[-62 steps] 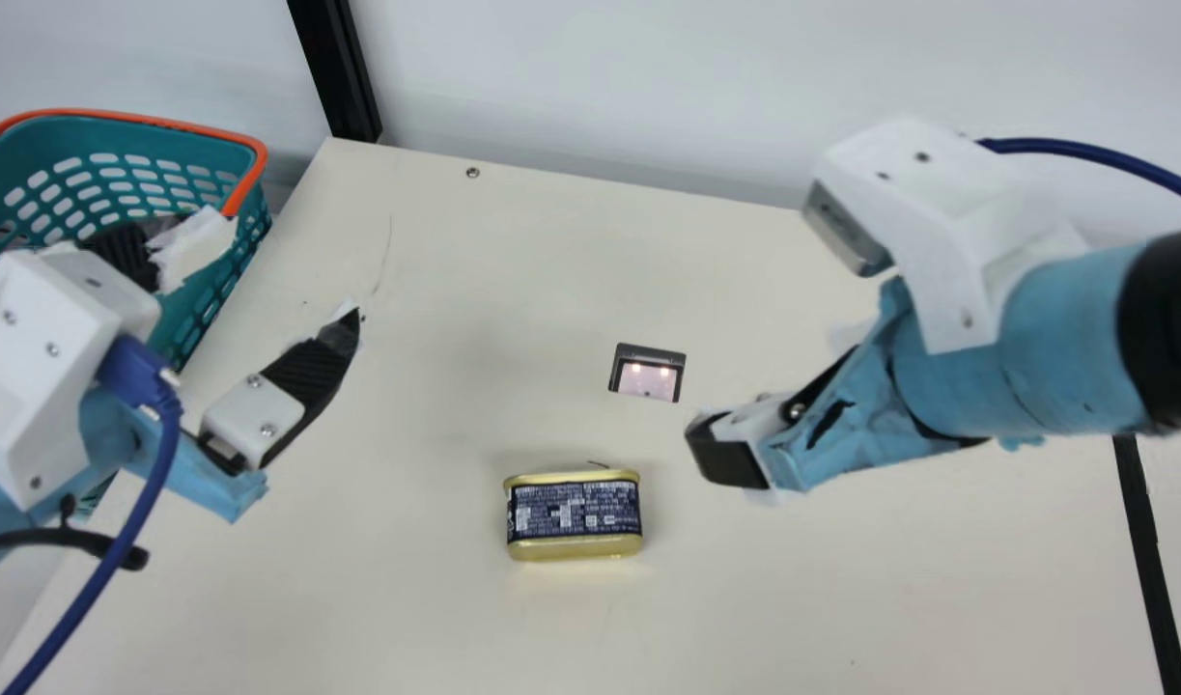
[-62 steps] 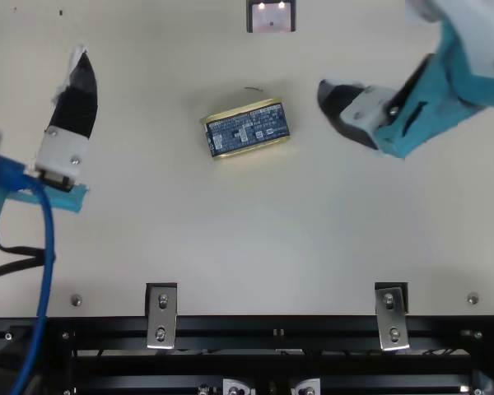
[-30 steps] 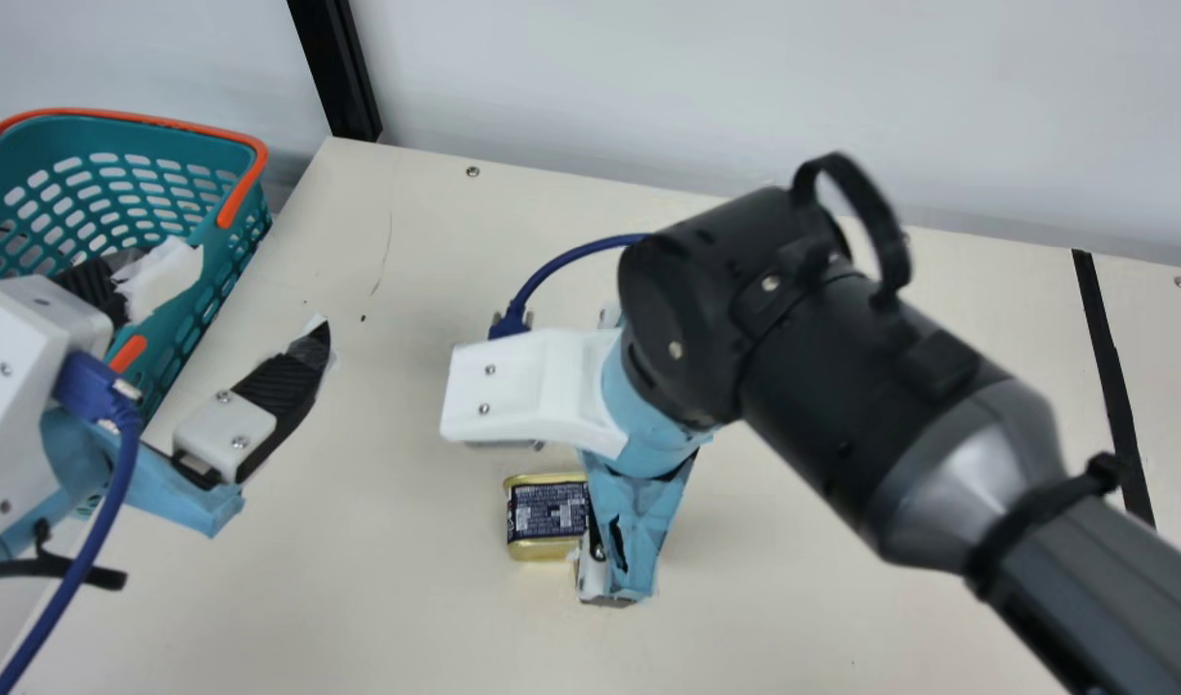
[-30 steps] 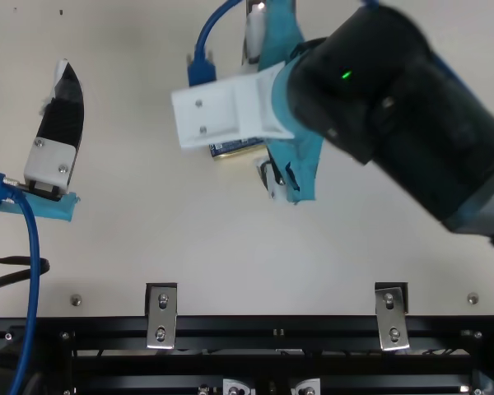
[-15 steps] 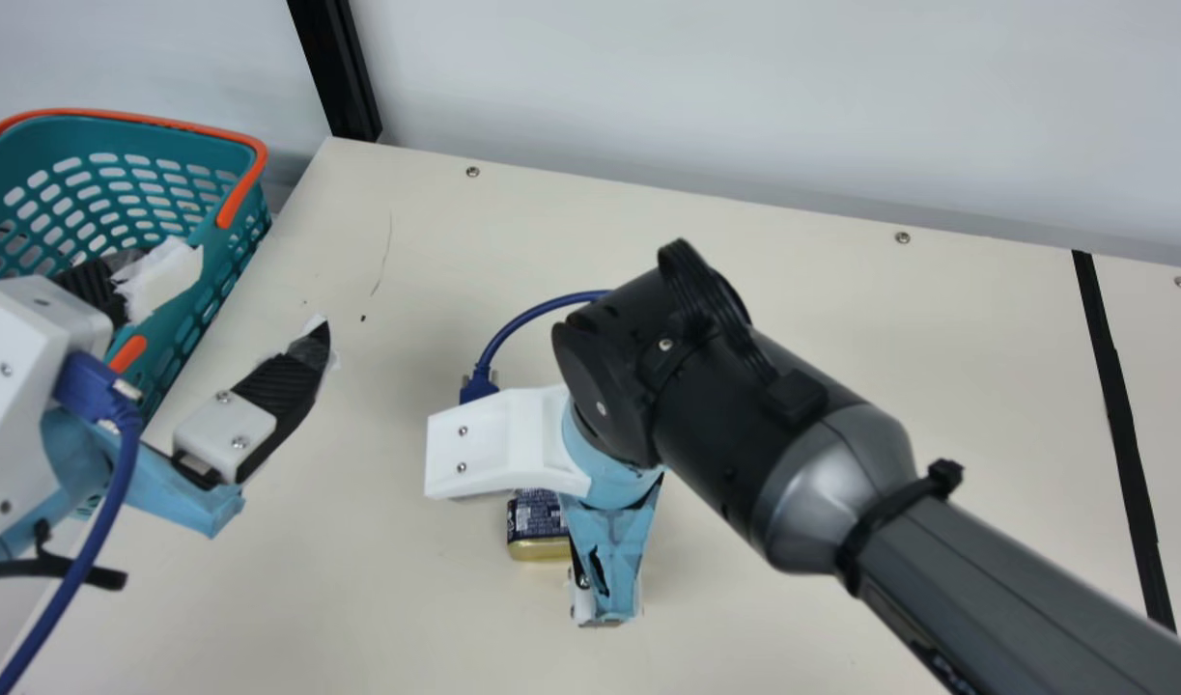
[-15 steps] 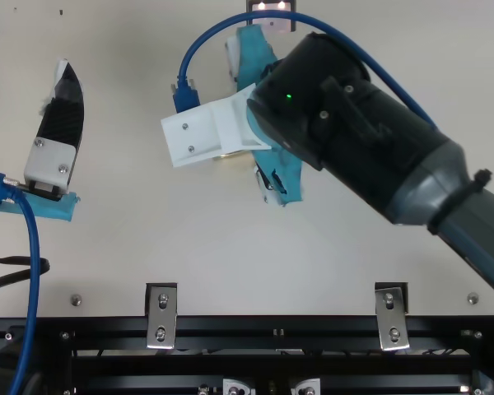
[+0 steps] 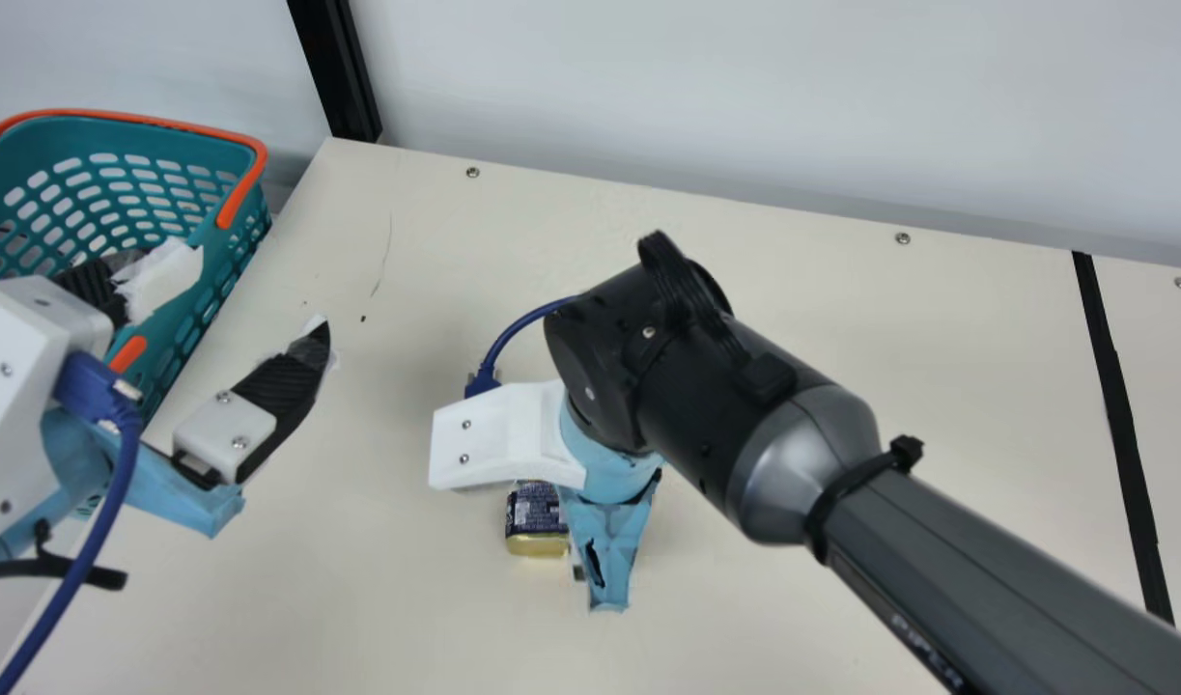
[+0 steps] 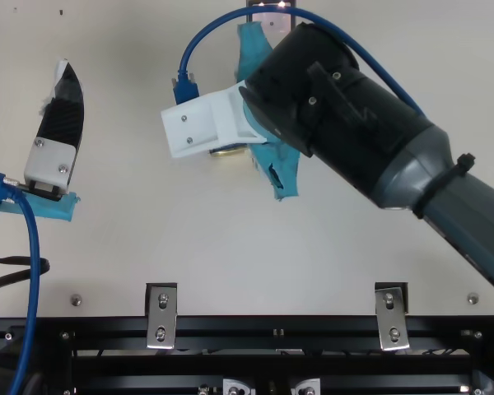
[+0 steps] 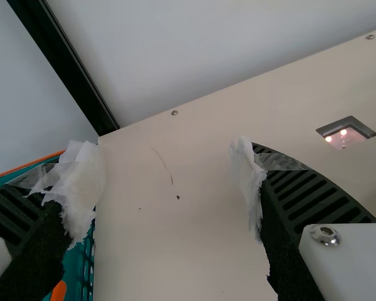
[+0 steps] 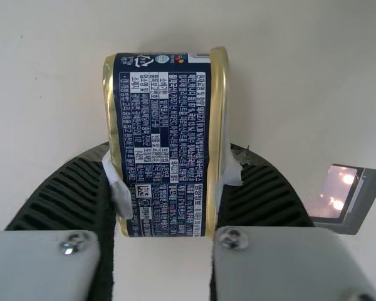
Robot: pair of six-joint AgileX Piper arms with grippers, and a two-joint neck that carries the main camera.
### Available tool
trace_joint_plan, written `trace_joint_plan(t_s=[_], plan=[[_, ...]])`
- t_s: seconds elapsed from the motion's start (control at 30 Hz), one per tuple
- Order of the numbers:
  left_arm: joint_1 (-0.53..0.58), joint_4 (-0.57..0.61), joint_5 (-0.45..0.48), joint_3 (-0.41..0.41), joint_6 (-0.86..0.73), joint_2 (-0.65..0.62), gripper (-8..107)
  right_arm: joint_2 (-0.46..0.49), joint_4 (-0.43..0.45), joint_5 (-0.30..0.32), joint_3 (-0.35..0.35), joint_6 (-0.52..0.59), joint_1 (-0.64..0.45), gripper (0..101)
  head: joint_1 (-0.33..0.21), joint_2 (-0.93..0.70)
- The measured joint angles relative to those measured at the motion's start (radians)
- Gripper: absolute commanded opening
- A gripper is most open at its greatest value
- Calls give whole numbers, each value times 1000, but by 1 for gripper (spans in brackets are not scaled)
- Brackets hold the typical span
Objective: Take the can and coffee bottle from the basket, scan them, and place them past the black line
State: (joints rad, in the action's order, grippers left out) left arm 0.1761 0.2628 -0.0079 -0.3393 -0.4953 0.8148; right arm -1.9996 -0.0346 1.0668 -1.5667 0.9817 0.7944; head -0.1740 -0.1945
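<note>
The navy-and-gold metal can point(image 10: 163, 119) was clamped across its rims by the black ribbed right gripper point(image 10: 170, 164), presumably for scanning; the left gripper point(image 9: 165, 168) was spread apart.

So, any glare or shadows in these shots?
Right wrist view: lights glare in the scanner's window, soft shadow on the table beside the can; left wrist view: two bright spots in that window; main view: faint shading left of the right arm.

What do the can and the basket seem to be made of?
The can looks like thin metal, glossy and gold-toned at its rims, with a dark blue printed wrap that could be film or print on the metal. The basket looks like smooth moulded plastic, judging by its teal walls with regular slots.
</note>
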Motion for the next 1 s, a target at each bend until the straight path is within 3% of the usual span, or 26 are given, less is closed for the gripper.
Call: trace_joint_plan(t_s=[0.23,0.33,0.5,0.73,1.0], plan=[[0,0,0,0,0,0,90,44,-46,29,-47,-59,-40,0,0,0],[0,0,0,0,0,0,90,61,-33,58,-67,-97,-64,0,0,0],[0,0,0,0,0,0,90,73,35,42,-73,-210,-107,0,-10,31],[0,0,0,0,0,0,90,126,185,24,4,-457,-230,0,5,230],[0,0,0,0,0,0,90,228,306,12,154,-680,-410,0,15,496]])
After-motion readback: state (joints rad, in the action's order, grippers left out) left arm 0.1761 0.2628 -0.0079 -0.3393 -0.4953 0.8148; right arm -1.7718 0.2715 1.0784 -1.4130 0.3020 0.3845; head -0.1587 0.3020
